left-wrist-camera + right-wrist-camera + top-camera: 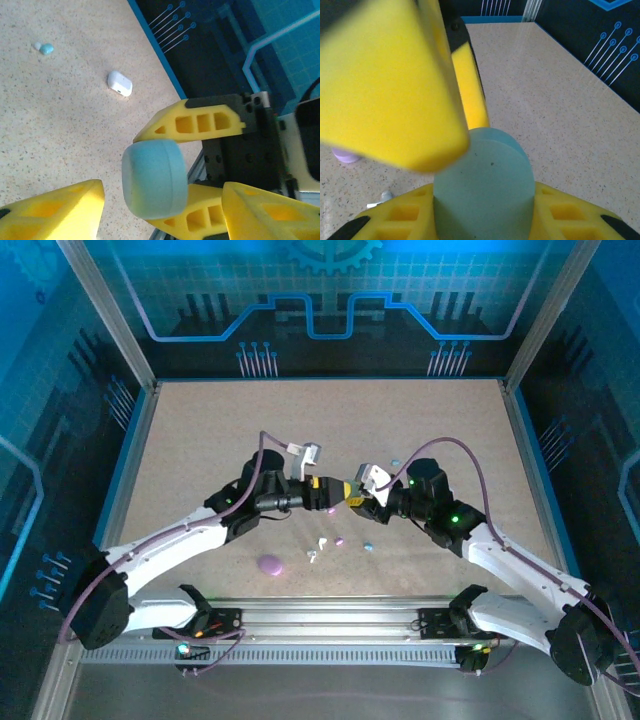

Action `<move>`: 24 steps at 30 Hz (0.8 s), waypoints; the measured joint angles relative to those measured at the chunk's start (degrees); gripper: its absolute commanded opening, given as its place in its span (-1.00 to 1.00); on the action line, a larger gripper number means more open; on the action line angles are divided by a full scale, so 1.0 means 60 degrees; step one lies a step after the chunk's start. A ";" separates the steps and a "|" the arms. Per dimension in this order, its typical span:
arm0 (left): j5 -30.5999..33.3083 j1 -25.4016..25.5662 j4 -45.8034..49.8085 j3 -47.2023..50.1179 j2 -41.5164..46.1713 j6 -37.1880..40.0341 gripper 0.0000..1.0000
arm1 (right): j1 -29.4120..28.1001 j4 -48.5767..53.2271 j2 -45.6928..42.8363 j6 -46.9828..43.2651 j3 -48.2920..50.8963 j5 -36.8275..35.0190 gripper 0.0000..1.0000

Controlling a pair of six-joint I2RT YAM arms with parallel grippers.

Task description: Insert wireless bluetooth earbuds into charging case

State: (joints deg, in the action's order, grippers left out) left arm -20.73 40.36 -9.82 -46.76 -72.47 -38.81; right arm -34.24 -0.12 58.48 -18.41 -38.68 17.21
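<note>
My right gripper (360,492) is shut on a light blue charging case (485,190), which it holds above the table's middle. In the left wrist view the closed case (155,185) sits between the right gripper's yellow fingers (200,122). My left gripper (330,492) faces it, open. Its fingers (55,210) straddle the case, with a gap showing on the near side. Tiny earbuds lie on the table: a light blue one (46,48) beside a white one (37,46), and white (322,540), pink (339,540) and blue (368,546) ones in front of the grippers.
A white case (120,83) lies closed on the table beyond the grippers. A pink-purple case (270,564) rests near the front edge, left of centre. Blue walls and a metal frame (130,350) enclose the speckled table (200,440).
</note>
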 measured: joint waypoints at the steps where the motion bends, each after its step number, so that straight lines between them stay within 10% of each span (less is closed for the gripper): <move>1: 0.0055 0.0029 0.0040 -0.0066 -0.0066 -0.0011 0.09 | -0.0018 -0.0036 0.0000 -0.0015 0.0000 0.0000 -0.27; 10: 0.0503 0.0073 0.0175 -0.0455 -0.0372 -0.0171 -0.74 | -0.0044 -0.0157 -0.0015 -0.0040 0.0000 -0.0080 -0.07; 24: 0.0087 -0.0612 -0.1555 0.0342 -0.0313 -0.3559 -0.96 | 0.0554 -0.3493 -0.0805 0.0142 0.1905 0.0219 0.18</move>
State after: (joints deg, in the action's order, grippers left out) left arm -20.21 36.69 -19.16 -44.71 -74.35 -60.16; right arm -30.92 -21.08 53.65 -17.56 -27.24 18.52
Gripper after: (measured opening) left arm 0.208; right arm 0.587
